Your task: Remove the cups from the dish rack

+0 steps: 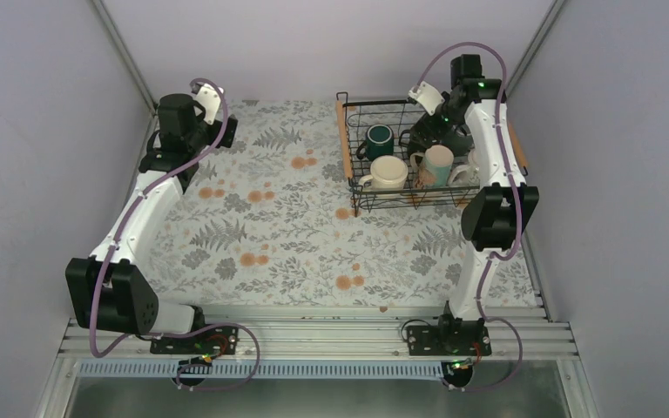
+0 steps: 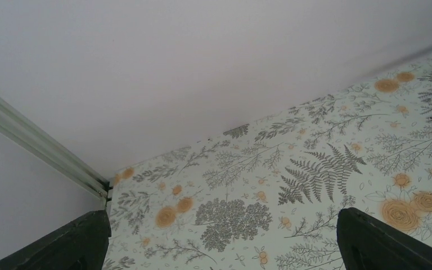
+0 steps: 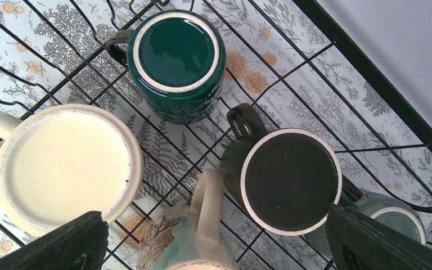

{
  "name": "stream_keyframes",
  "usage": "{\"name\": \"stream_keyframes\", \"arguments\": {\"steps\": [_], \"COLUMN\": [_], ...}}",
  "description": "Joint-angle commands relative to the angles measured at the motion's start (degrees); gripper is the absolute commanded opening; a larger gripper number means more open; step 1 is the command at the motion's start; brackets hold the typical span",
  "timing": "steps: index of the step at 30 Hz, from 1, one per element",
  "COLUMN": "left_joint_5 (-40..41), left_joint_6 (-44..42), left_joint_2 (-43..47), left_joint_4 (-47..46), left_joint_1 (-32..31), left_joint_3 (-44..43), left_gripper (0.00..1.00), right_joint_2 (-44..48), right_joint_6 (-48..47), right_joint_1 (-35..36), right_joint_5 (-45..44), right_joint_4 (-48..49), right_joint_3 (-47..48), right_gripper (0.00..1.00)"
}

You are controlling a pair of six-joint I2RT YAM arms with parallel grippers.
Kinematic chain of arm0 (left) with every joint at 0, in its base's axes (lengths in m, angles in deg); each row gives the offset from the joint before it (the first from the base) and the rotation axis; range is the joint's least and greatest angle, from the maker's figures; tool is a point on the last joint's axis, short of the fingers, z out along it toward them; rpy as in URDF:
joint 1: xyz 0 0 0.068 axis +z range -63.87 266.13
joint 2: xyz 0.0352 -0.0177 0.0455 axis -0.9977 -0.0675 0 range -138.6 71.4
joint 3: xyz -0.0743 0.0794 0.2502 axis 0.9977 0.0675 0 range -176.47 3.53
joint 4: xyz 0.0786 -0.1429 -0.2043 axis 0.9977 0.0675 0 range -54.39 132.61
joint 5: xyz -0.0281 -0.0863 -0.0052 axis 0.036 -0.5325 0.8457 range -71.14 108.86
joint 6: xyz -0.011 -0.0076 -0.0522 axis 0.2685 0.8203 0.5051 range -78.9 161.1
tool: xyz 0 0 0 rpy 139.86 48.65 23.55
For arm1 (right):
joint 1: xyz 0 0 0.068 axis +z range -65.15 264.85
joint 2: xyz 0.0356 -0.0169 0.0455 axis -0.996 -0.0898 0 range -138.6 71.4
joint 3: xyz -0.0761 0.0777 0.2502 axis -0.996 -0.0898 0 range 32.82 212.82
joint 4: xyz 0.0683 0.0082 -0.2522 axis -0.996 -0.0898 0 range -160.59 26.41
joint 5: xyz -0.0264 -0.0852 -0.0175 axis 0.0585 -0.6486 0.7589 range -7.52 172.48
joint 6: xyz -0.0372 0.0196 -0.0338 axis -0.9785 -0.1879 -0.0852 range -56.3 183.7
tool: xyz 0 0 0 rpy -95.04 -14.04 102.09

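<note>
— Where is the right claw (image 3: 216, 247) sitting?
— I'm hovering it over the dish rack (image 1: 343, 144), jaws spread as wide as they go, gripping nothing. Below it the dark green mug (image 3: 175, 53), cream mug (image 3: 67, 163) and black mug (image 3: 289, 180) are resting upside down in the rack. The mint-and-pink mug (image 3: 197, 239) is sitting directly beneath.
— And the left claw (image 2: 219, 247)?
— It's hanging fully open over the floral table cover (image 2: 315, 157), well apart from the rack, holding nothing.

Green mug (image 3: 174, 53); cream mug (image 3: 67, 163); black mug (image 3: 289, 180).
</note>
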Motion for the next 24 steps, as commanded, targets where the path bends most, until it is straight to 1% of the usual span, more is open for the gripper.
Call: {"name": "stream_keyframes", "arguments": {"steps": [1,6,19,22,24], "left_joint_5": [-1.6,-1.3,-1.3,-2.3,-3.6], "left_joint_6": [-0.7,-0.9,-1.3,-1.1,-1.2], "left_joint_2": [0.6,-0.2,0.3,0.2,0.0], "left_joint_4": [-1.1,0.0,-0.3,0.2,0.4], "left_joint_1": [-0.2,-0.2,-0.3,-0.3,-0.3], "left_joint_3": [-0.2,-1.5,-1.3,-1.2,-1.2], "left_gripper": [1.0,1.0,1.0,1.0,1.0], "right_joint_2": [1.4,1.5,1.3,1.0,1.3], "right_joint_6": [-0.6,-0.7,-2.2,-3.1,-3.6], "right_joint_1": [0.4,0.4,0.5,1.4,3.3], "right_joint_5": [0.3,0.4,0.4,1.8,1.0], "right_joint_4": [0.0,0.0,-2.4,-4.3,-4.9], "right_joint_3": [-0.9,-0.9,-0.8,-0.7,-2.7], "right_gripper": [1.0,1.0,1.0,1.0,1.0]}}
